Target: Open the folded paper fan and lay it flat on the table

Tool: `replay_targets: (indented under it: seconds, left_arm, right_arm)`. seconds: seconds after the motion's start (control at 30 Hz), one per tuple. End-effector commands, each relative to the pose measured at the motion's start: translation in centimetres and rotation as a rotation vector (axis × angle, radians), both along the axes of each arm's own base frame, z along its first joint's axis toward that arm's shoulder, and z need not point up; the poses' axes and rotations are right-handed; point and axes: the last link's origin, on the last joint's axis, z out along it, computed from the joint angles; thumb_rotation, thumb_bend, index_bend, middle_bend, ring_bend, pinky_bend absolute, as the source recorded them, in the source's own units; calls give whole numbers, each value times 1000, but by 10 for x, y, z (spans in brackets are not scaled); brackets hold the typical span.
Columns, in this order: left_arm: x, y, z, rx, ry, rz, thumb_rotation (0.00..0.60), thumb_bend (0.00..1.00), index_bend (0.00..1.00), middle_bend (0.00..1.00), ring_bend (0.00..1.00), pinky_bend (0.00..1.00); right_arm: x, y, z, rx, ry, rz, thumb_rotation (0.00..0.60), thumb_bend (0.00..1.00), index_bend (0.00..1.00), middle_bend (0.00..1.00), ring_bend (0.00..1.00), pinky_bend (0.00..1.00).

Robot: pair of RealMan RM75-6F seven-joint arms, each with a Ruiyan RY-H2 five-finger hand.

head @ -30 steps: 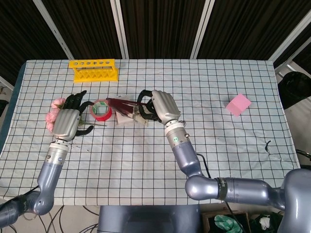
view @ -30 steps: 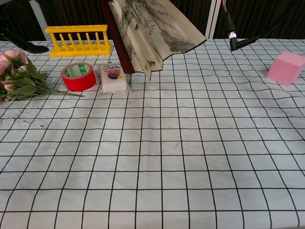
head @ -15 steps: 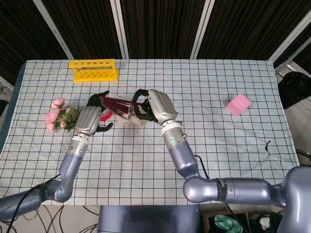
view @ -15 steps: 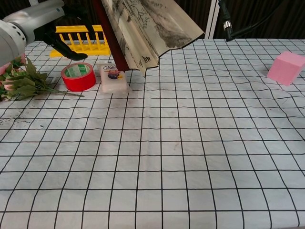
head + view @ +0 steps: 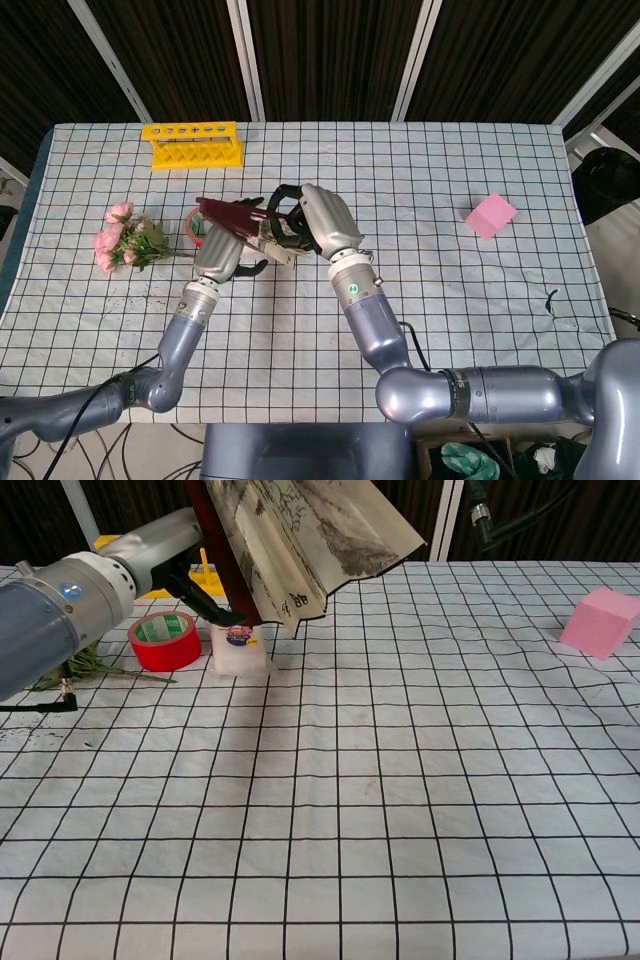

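The paper fan (image 5: 310, 535) is partly spread and held above the table, its dark red guard stick (image 5: 222, 555) on the left and its inked paper folds hanging to the right. In the head view my right hand (image 5: 318, 222) grips the fan (image 5: 232, 214) at its near end; that hand is out of the chest view. My left hand (image 5: 222, 255) has come up under the guard stick with its fingers spread. In the chest view its black fingers (image 5: 205, 595) reach the stick's lower end, and no closed grip on it shows.
A red tape roll (image 5: 164, 640) and a small white box (image 5: 238, 647) lie below the fan. Pink flowers (image 5: 120, 236) lie at the left. A yellow rack (image 5: 195, 145) stands at the back left and a pink block (image 5: 600, 622) at the right.
My left arm has swung right, from beside the flowers and tape roll to the fan's guard stick. My right hand has shifted the fan slightly left.
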Motion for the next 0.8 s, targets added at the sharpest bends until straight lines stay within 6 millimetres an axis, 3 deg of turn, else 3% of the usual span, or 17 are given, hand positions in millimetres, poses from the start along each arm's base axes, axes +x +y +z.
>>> replay_targets:
  seconds: [0.03, 0.33, 0.8]
  left_arm:
    - [7, -2, -9, -9, -9, -16, 600, 248, 477, 64, 0, 0]
    - [13, -5, -21, -17, -41, -16, 600, 363, 569, 117, 0, 0]
    - [-1, -10, -25, 48, -194, 17, 600, 381, 609, 165, 0, 0]
  right_arm:
    - [1, 1, 0, 4, -4, -2, 600, 665, 927, 1000, 1000, 932]
    - [0, 3, -1, 16, -1, -4, 600, 665, 932, 1000, 1000, 932]
    - [1, 5, -7, 37, -17, -22, 600, 665, 937, 1000, 1000, 932]
